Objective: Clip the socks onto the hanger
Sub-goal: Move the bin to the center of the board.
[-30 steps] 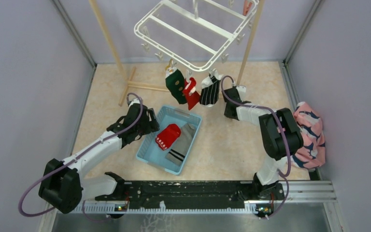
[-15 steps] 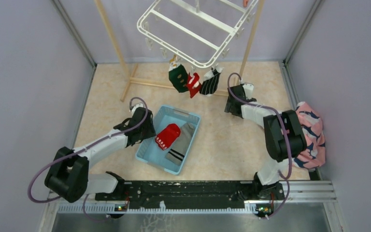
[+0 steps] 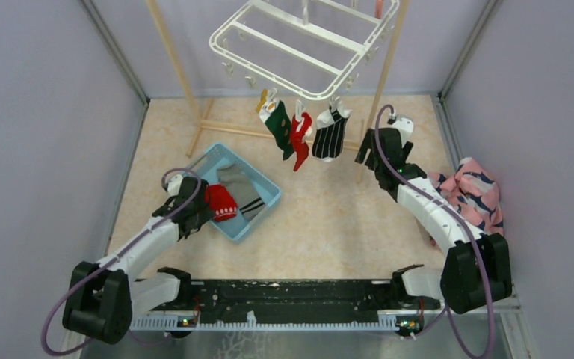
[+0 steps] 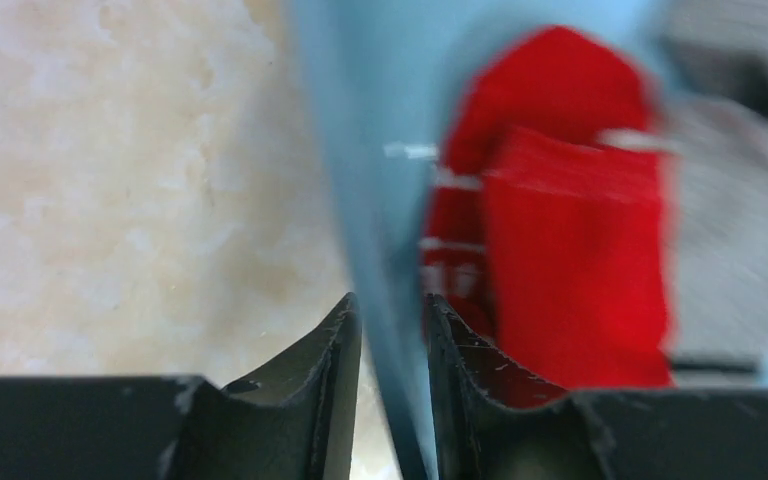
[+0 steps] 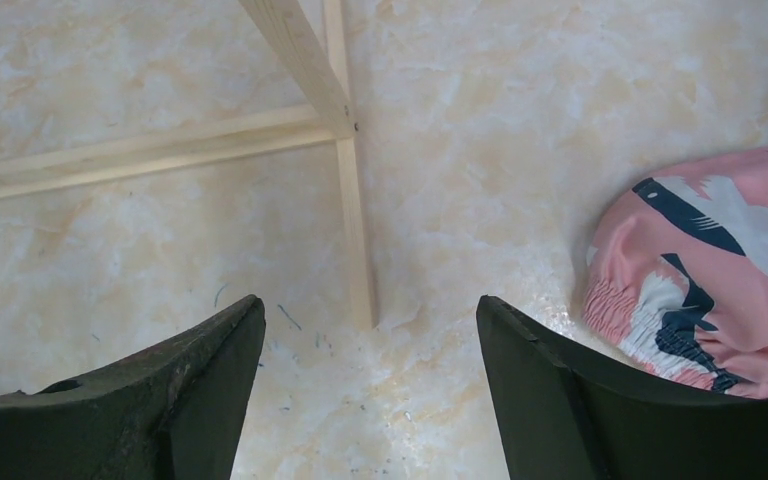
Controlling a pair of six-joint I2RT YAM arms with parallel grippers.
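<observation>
Top external, socks (image 3: 297, 136): three clipped under hanger (image 3: 288, 51), upper centre; red sock (image 3: 223, 202), grey sock (image 3: 238, 187) in blue basket (image 3: 258, 217), lower left.
Left gripper (image 4: 392, 310): fingers clamped on basket wall.
Right gripper (image 5: 370, 320): fingers wide apart.

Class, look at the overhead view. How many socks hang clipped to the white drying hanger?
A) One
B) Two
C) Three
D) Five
C: a dark green sock, a red sock and a black-and-white striped sock dangle side by side from clips on the near edge of the hanger.
</observation>
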